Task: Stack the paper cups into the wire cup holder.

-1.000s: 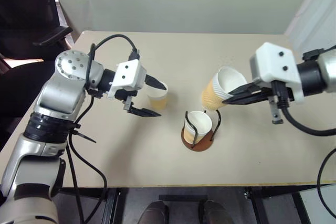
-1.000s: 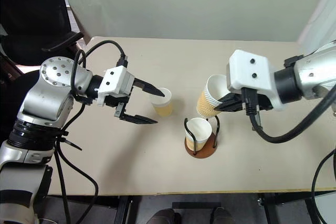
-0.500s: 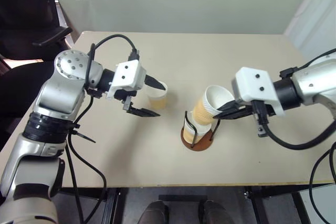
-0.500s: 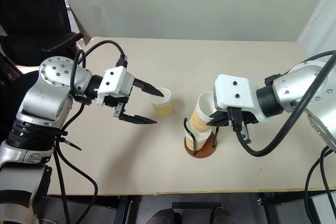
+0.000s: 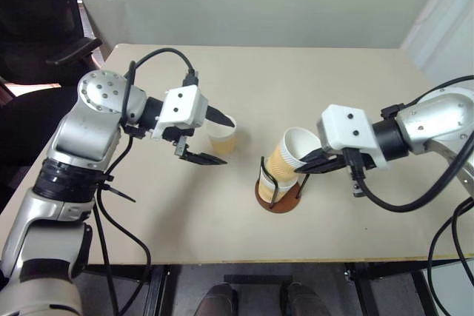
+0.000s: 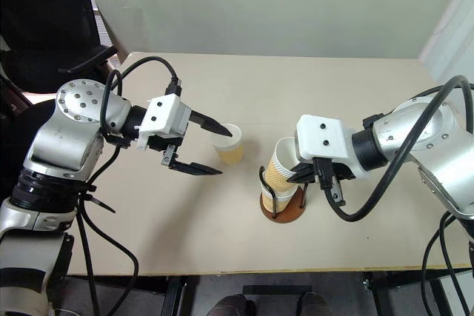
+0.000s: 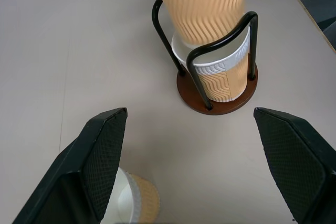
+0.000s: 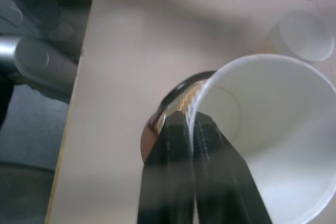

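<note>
A wire cup holder (image 5: 280, 202) with a reddish-brown base stands near the table's front middle, and one paper cup (image 7: 227, 75) sits in it. A second paper cup (image 5: 287, 155) is nested into that one, tilted toward the right. My right gripper (image 5: 302, 169) is shut on this upper cup's rim, one finger inside and one outside (image 8: 190, 121). Another paper cup (image 5: 223, 138) stands loose on the table to the left. My left gripper (image 5: 213, 138) is open beside it, its far finger by the rim, not gripping it.
The beige table (image 5: 296, 79) has free surface behind and to the right of the holder. A black chair (image 5: 37, 20) stands off the table's far left corner. The holder is close to the table's front edge.
My right gripper has come down and to the left with its cup, lowering it into the cup in the holder. The left arm has not moved.
</note>
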You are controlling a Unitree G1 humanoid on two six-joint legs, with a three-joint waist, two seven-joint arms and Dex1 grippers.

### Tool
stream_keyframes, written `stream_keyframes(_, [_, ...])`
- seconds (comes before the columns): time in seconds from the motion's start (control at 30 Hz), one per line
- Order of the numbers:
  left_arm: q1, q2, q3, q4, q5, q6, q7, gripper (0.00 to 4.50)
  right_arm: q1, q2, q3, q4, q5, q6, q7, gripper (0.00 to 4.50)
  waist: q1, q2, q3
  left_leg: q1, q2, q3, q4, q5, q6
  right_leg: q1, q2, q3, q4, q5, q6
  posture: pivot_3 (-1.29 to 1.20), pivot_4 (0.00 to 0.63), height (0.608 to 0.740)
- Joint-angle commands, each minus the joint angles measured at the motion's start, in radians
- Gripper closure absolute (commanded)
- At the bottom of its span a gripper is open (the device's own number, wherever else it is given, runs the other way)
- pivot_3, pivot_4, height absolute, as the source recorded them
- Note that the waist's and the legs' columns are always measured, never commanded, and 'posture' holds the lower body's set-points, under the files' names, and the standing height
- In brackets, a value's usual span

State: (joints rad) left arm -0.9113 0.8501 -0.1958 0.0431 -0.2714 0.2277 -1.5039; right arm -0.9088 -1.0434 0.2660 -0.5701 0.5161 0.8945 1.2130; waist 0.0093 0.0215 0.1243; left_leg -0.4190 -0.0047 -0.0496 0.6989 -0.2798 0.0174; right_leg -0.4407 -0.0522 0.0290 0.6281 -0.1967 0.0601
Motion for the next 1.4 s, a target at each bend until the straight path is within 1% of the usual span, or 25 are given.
stream_keyframes(0.03, [-0.021,0.002,0.016,-0.009,0.008,-0.011,0.002,0.33,-0.008,-0.003,-0.049,0.004,-0.007,-0.001,-0.021,3.0,0.0,0.0,0.0,0.0,0.0,0.0,0.0,0.0,0.0,0.0,0.0,0.0,0.0,0.0,0.0,0.0,0.15,0.74])
stream_keyframes(0.17, [-0.02,0.001,0.013,0.002,0.034,-0.032,0.006,0.33,-0.007,-0.013,-0.049,0.016,-0.034,-0.018,-0.033,1.64,0.0,0.0,0.0,0.0,0.0,0.0,0.0,0.0,0.0,0.0,0.0,0.0,0.0,0.0,0.0,0.0,0.15,0.74])
stream_keyframes(0.3, [-0.023,0.009,0.002,0.023,0.104,-0.109,0.028,0.33,-0.018,-0.02,-0.091,0.048,-0.024,0.004,-0.048,0.28,0.0,0.0,0.0,0.0,0.0,0.0,0.0,0.0,0.0,0.0,0.0,0.0,0.0,0.0,0.0,0.0,0.15,0.74])
stream_keyframes(0.43, [-0.044,0.021,-0.005,0.015,0.166,-0.132,0.055,0.33,-0.034,-0.042,-0.192,0.112,0.014,0.057,-0.061,0.28,0.001,0.0,0.0,0.0,0.0,0.0,0.0,0.0,0.0,0.0,0.0,0.0,0.0,0.0,0.0,0.0,0.15,0.74])
stream_keyframes(0.53, [-0.055,0.025,-0.01,0.0,0.218,-0.151,0.088,0.33,-0.027,-0.066,-0.243,0.124,0.05,0.088,-0.051,0.28,0.001,0.0,0.0,0.0,0.0,0.0,-0.001,0.0,0.0,0.0,0.0,0.0,-0.001,0.0,-0.001,0.0,0.15,0.74])
stream_keyframes(0.67, [-0.057,0.005,-0.022,-0.081,0.276,-0.097,0.155,0.33,-0.001,-0.107,-0.316,0.146,0.123,0.155,-0.033,0.28,0.001,0.0,0.0,0.0,0.0,0.0,-0.002,0.0,0.0,-0.001,0.0,0.0,-0.001,-0.001,-0.001,0.0,0.15,0.74])
stream_keyframes(0.73, [-0.048,0.001,-0.029,-0.1,0.298,-0.084,0.174,0.33,0.002,-0.12,-0.325,0.156,0.138,0.164,-0.031,0.28,0.001,0.0,0.0,-0.001,0.0,0.0,-0.002,0.0,0.0,-0.001,0.0,0.0,-0.001,-0.001,-0.001,0.0,0.15,0.74])
stream_keyframes(0.93, [-0.024,-0.009,-0.094,-0.119,0.434,-0.074,0.256,0.33,-0.022,-0.169,-0.323,0.214,0.164,0.161,0.021,0.28,0.0,0.0,0.0,0.0,0.0,0.0,-0.001,0.0,-0.001,-0.001,0.0,0.0,0.001,-0.001,-0.001,0.0,0.15,0.74])
stream_keyframes(1.13, [-0.057,-0.032,-0.16,-0.032,0.566,-0.113,0.322,0.33,-0.021,-0.224,-0.324,0.22,0.203,0.15,0.105,0.28,0.002,0.0,0.0,0.0,0.0,0.0,-0.002,0.0,-0.001,-0.001,0.0,0.0,0.0,-0.001,-0.001,0.0,0.15,0.74])
stream_keyframes(1.4, [-0.094,-0.081,-0.2,0.111,0.652,-0.189,0.374,0.33,-0.003,-0.248,-0.338,0.213,0.226,0.146,0.109,0.28,0.003,0.0,0.0,0.0,0.0,0.0,-0.002,0.0,-0.001,-0.001,0.0,0.0,0.0,-0.001,-0.001,0.0,0.15,0.74])
